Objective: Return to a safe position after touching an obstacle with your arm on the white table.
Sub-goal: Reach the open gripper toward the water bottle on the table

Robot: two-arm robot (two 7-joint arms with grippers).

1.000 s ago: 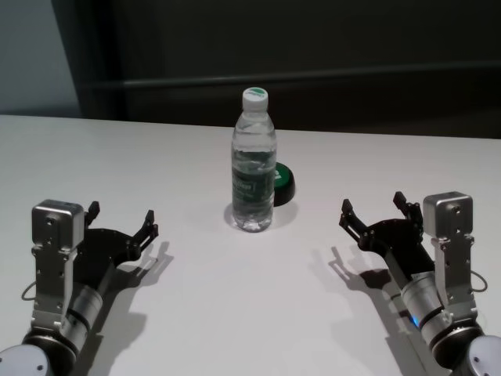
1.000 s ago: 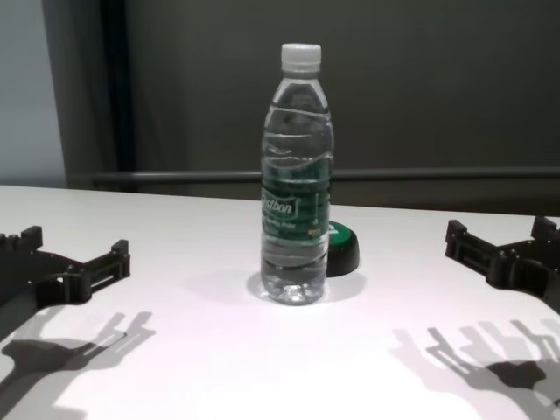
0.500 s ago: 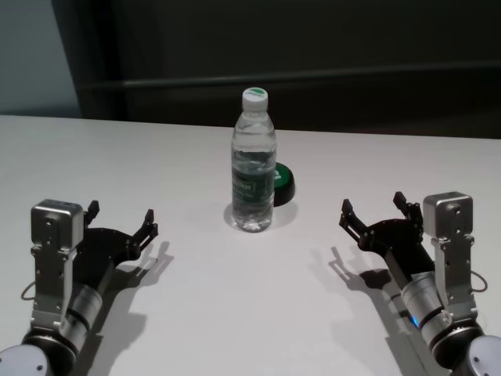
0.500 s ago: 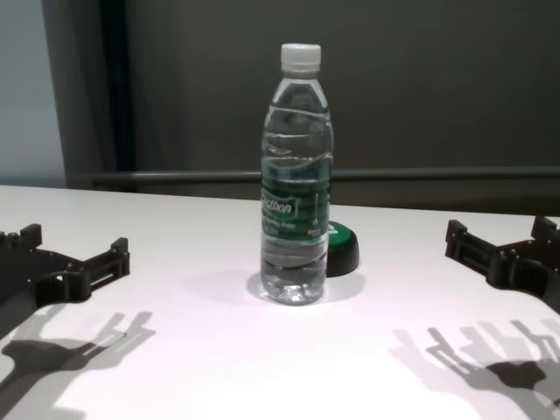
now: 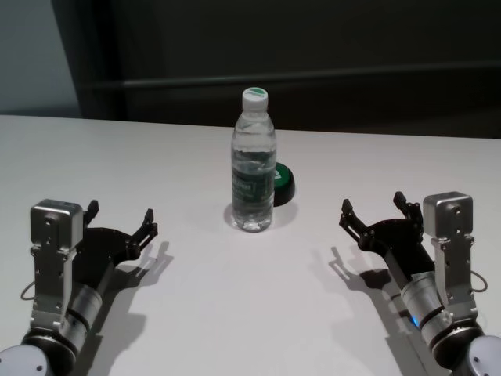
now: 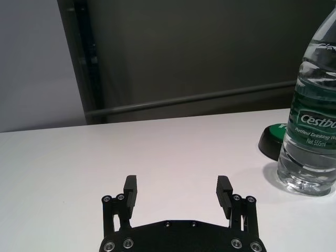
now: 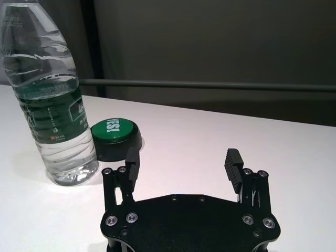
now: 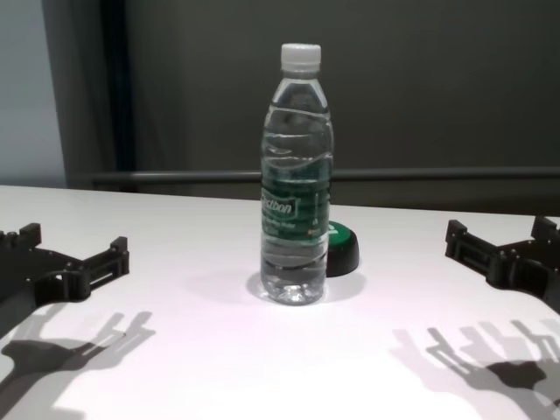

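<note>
The obstacle, a tall clear water bottle with a white cap and dark green label, stands upright in the middle of the white table. It also shows in the chest view, the left wrist view and the right wrist view. My left gripper is open and empty, low over the table, well to the bottle's left and nearer me. My right gripper is open and empty, to the bottle's right and nearer me. Neither arm touches the bottle.
A low black puck with a green top sits just behind and right of the bottle, also in the right wrist view. A dark wall with a horizontal rail runs behind the table's far edge.
The left gripper has not visibly moved. The bottle, the puck and the right arm have not moved.
</note>
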